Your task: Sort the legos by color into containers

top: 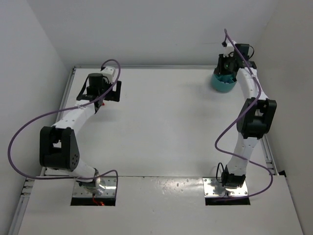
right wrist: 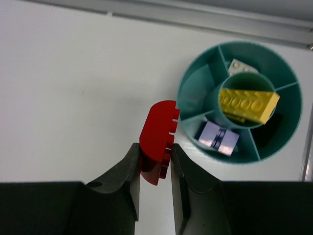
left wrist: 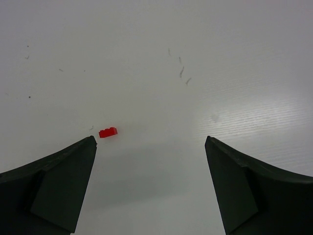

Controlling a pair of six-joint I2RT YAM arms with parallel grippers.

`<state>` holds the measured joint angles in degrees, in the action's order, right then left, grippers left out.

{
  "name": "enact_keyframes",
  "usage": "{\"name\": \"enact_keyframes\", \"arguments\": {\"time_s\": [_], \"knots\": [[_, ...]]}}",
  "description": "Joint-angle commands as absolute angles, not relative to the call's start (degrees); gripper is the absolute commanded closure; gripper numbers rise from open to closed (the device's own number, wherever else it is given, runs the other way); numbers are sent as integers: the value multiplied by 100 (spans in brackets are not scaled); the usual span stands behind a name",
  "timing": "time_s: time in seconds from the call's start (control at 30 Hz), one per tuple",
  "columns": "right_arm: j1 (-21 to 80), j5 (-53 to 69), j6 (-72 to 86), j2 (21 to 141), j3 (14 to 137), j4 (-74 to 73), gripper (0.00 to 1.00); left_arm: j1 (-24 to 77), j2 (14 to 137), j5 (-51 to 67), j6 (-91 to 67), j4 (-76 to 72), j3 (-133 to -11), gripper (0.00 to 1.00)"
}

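Observation:
A small red lego [left wrist: 108, 132] lies on the white table just ahead of the left fingertip of my left gripper [left wrist: 150, 142], which stands wide open and holds nothing. My right gripper [right wrist: 155, 152] is shut on a larger red lego [right wrist: 159, 134] with a rounded edge, held up just left of the round teal container [right wrist: 195, 93]. Its centre cup holds a yellow lego [right wrist: 248, 104]. A whitish lego [right wrist: 242, 66] lies in the far compartment and a pale bluish one [right wrist: 217, 138] in the near-left one. In the top view the container [top: 223, 84] sits at the far right under the right gripper [top: 228, 66].
White walls close in the table on the left, back and right. A metal rail [right wrist: 195, 17] runs along the table edge just behind the container. My left gripper [top: 100, 90] hangs over the far left of the table.

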<state>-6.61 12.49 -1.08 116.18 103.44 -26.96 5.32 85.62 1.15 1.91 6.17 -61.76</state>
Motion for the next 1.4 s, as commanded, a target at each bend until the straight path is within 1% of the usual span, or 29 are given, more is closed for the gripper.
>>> {"name": "enact_keyframes", "arguments": {"time_s": [0.0,0.17,0.23,0.33,0.4,0.47,0.77,0.83,0.9,1.1,1.13,1.2,1.23,1.33,1.37], "knots": [[-677,1160,148,11926,10933,-2268,100,580,8849,-263,193,360,-6441,0],[-677,897,483,12629,12092,-2574,100,475,9465,-615,193,308,-7030,0],[-677,774,483,12998,12600,-2838,100,335,9676,-467,141,360,-7354,0],[-677,704,483,13201,12936,-3076,100,185,10054,-352,-17,465,-7689,0],[-677,703,414,13289,13147,-3260,100,115,10186,-282,-79,527,-7761,0],[-625,450,335,13289,13148,-3322,100,62,10239,-202,-79,475,-7761,0],[-624,124,334,13474,13411,-3770,100,62,10414,-202,-193,422,-7761,0],[-624,123,334,13605,13491,-3893,94,62,10467,-150,-193,422,-7822,0],[-624,185,334,13658,13544,-3894,93,62,10468,-149,-193,422,-7822,0],[-624,185,334,13772,13658,-3955,82,62,10468,-149,-193,475,-7875,0],[-624,185,334,13772,13658,-3955,76,62,10468,-149,-193,475,-7875,0],[-624,185,334,13825,13658,-3885,68,62,10468,-149,-193,475,-7875,0],[-624,237,334,13825,13658,-3885,62,62,10468,-149,-193,475,-7875,0],[-571,307,334,13764,13711,-3762,49,62,10468,-97,-141,554,-7937,0],[-571,308,334,13764,13711,-3614,46,62,10468,-97,-141,641,-7937,0]]}}
